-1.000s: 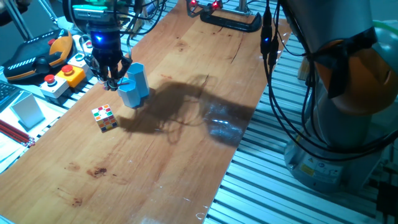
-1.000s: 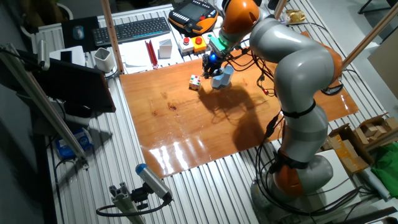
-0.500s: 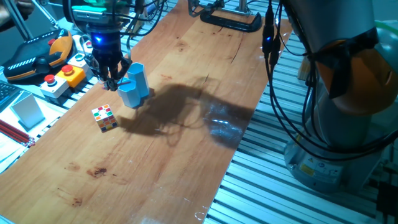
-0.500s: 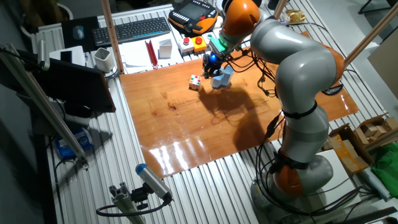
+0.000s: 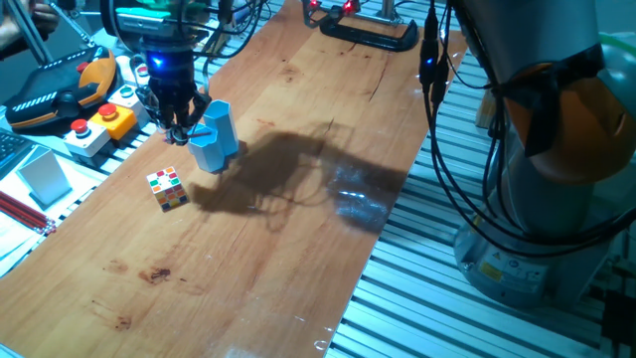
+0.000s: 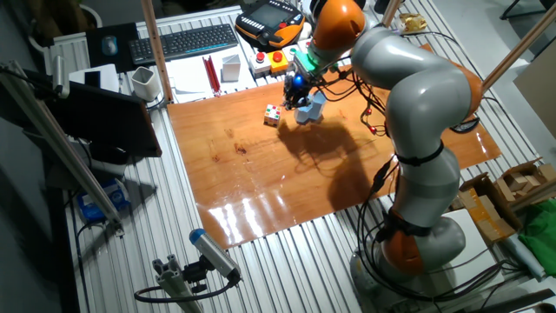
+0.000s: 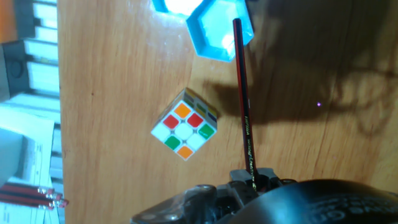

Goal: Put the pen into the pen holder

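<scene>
Near the table's far-left edge, the gripper is hanging just beside the pen holder, fingers pinching the pen. In the hand view the pen's tip is overlapping the holder's rim. The multicoloured cube is sitting on the wood nearby, apart from both.

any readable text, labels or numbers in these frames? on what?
None can be read.
Pen: pale print along the barrel near the gripper, too small to read.
Keyboard: keys too small.
Cube: plain coloured stickers, no text.
Pen holder: no markings seen.
</scene>
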`<move>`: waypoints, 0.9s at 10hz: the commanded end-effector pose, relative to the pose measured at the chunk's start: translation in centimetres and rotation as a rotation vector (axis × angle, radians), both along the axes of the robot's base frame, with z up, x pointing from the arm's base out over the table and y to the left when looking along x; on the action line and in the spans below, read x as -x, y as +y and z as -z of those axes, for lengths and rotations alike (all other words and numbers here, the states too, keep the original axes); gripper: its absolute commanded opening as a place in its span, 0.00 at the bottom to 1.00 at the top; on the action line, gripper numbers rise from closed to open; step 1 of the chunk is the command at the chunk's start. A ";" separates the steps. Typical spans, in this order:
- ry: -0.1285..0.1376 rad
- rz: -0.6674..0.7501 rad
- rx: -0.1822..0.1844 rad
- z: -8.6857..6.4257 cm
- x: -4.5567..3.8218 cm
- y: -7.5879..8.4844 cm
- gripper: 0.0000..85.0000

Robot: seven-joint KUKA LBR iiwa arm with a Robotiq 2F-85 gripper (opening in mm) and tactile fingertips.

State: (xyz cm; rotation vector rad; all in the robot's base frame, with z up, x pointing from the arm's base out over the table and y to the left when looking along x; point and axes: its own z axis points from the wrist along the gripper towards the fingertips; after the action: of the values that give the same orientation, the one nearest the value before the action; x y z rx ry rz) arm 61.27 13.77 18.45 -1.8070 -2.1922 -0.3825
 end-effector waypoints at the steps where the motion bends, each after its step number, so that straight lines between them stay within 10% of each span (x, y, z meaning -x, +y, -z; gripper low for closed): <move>1: 0.003 0.001 -0.012 0.0 0.00 0.0 0.01; 9: 0.029 0.032 -0.123 -3.7 -0.19 -0.2 0.01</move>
State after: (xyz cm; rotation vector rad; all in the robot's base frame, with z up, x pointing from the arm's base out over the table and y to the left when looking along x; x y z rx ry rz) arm 61.46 13.60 22.15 -1.7729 -2.0747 -0.4839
